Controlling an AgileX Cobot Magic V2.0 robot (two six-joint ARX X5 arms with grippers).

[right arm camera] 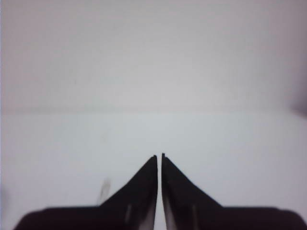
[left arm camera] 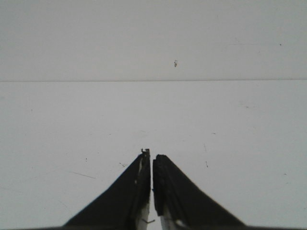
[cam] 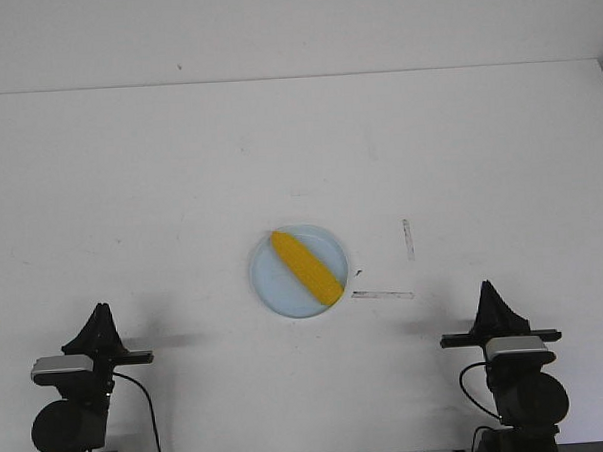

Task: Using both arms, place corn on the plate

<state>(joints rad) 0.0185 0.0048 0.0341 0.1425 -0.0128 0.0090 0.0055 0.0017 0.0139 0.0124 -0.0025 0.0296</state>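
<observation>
The yellow corn (cam: 307, 267) lies diagonally on the pale blue plate (cam: 271, 277) in the middle of the white table, pointed end toward the far left. My left gripper (cam: 101, 310) is shut and empty at the near left, far from the plate; in the left wrist view (left arm camera: 151, 154) its jaws stand together over bare table. My right gripper (cam: 487, 286) is shut and empty at the near right; in the right wrist view (right arm camera: 159, 155) its jaws stand together. Neither wrist view shows the corn; the right one shows only a blurred sliver of the plate at its left edge.
Two dark tape marks (cam: 382, 295) (cam: 408, 238) lie on the table just right of the plate. The table's far edge (cam: 295, 78) meets a white wall. The arm bases with silver-grey camera blocks (cam: 62, 369) (cam: 517, 348) sit at the near edge.
</observation>
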